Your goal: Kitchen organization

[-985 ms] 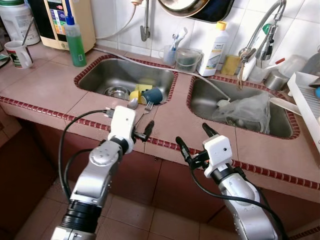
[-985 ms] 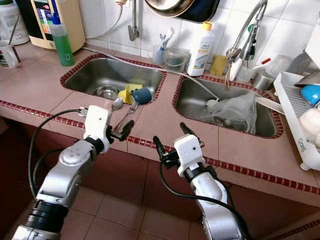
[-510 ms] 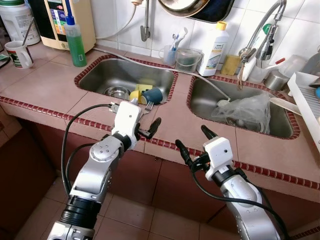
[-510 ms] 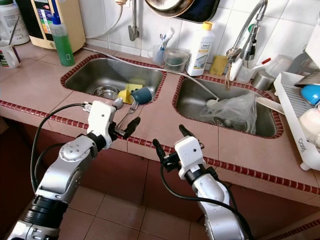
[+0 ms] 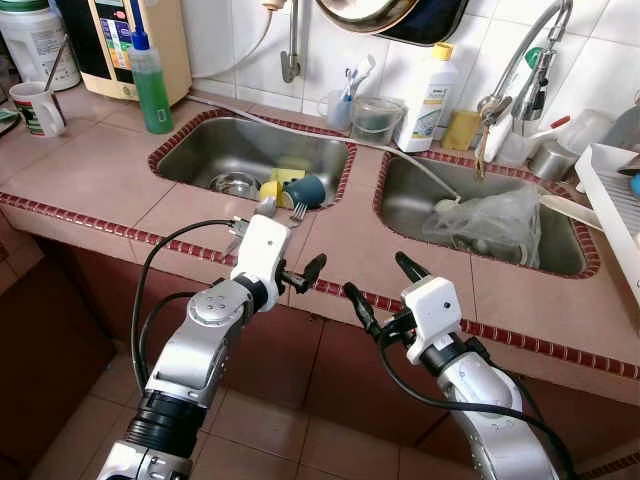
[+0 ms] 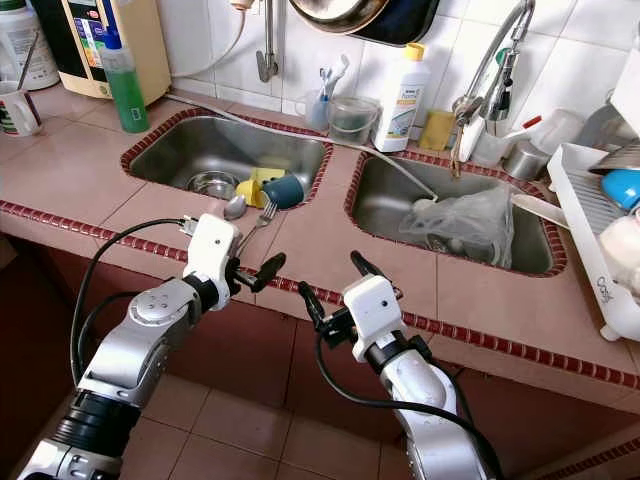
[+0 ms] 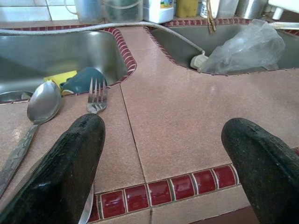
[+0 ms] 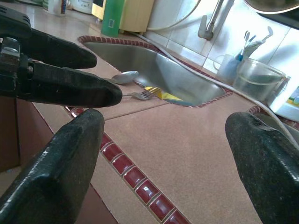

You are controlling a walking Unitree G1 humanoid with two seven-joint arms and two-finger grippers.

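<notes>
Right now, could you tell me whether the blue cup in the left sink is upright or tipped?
Tipped: the blue cup lies on its side in the left sink, beside a yellow sponge.

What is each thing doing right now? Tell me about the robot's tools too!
Left tool: open, holding nothing.
Right tool: open, holding nothing.
Fork: lying flat on the counter.
Spoon: lying flat beside the fork.
Blue cup: tipped over in the sink.
Plastic bag: crumpled.
</notes>
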